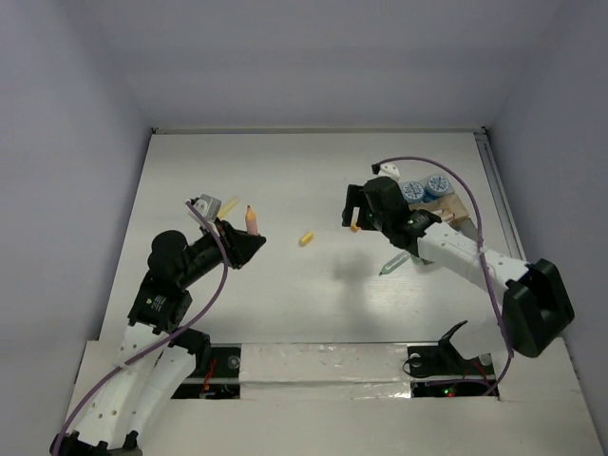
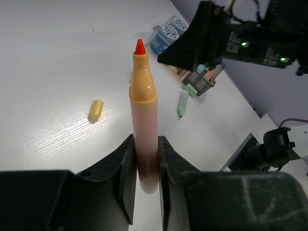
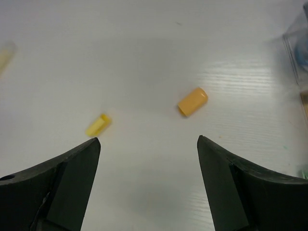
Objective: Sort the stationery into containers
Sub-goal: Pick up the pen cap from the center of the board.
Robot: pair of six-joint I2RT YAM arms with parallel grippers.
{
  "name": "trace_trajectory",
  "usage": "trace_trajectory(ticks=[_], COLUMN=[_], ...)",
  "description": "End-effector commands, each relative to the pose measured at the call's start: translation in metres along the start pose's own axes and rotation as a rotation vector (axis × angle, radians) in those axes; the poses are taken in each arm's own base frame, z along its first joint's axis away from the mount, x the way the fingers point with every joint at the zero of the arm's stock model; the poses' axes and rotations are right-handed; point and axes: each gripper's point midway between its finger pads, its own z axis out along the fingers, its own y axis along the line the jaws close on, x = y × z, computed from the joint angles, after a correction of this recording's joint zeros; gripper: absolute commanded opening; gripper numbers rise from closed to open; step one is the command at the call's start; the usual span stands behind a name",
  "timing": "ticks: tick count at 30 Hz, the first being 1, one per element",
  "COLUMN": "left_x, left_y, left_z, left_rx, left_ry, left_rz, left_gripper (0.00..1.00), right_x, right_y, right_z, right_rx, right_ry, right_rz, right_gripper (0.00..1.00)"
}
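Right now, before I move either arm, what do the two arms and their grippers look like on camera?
The left arm and right arm match: white links, bulky black joint housings, a purple cable looping along each. The left gripper and right gripper have matte black wedge-shaped fingers. Small green lights glow on the right arm.

The left arm (image 1: 142, 380) and the right arm (image 1: 456, 252) are built of white links joined by rounded black housings. The white links look smooth. A purple cable (image 1: 481, 237) is looped along each arm. The fingers (image 3: 62, 183) are moulded in matte black, broad and wedge-shaped. Small green lights (image 2: 243, 44) are lit on the right arm's black wrist housing.
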Motion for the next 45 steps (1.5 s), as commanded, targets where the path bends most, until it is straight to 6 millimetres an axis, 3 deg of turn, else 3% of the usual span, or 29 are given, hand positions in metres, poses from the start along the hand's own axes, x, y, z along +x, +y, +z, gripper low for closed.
trace_trajectory(ticks=[1, 3, 6, 7, 15, 22, 33, 38, 39, 41, 45], left_x=[-0.009, -0.009, -0.010, -0.010, -0.011, -0.010, -0.010, -0.010, -0.010, -0.010, -0.010], left_y=[-0.011, -0.012, -0.013, -0.013, -0.018, -0.019, -0.018, -0.018, -0.018, -0.018, -0.018], left_z=[-0.001, -0.002, -0.004, -0.004, -0.006, -0.006, -0.006, -0.006, -0.006, -0.006, -0.007], left_rx=[0.054, 0.056, 0.061, 0.061, 0.069, 0.070, 0.065, 0.066, 0.064, 0.064, 0.064], left_ry=[-0.028, -0.033, -0.039, -0.042, -0.046, -0.045, -0.045, -0.046, -0.047, -0.047, -0.047], left_rz=[0.038, 0.041, 0.044, 0.046, 0.051, 0.054, 0.052, 0.053, 0.053, 0.053, 0.054], left_gripper=[0.00, 0.00, 0.00, 0.00, 0.00, 0.00, 0.00, 0.00, 0.00, 0.00, 0.00], right_x=[0.020, 0.032, 0.033, 0.043, 0.062, 0.060, 0.066, 0.068, 0.069, 0.071, 0.077], right_y=[-0.033, -0.040, -0.041, -0.044, -0.050, -0.052, -0.047, -0.052, -0.054, -0.055, -0.059], right_z=[0.018, 0.034, 0.049, 0.057, 0.087, 0.109, 0.125, 0.127, 0.128, 0.128, 0.129], right_rx=[0.118, 0.140, 0.160, 0.179, 0.206, 0.222, 0.206, 0.237, 0.241, 0.248, 0.262], right_ry=[0.083, 0.133, 0.152, 0.181, 0.240, 0.248, 0.277, 0.285, 0.288, 0.300, 0.314], right_rz=[0.012, 0.015, 0.026, 0.020, 0.044, 0.053, 0.043, 0.021, 0.013, 0.005, -0.009], right_gripper=[0.88, 0.88, 0.87, 0.86, 0.80, 0.78, 0.62, 0.59, 0.51, 0.47, 0.46])
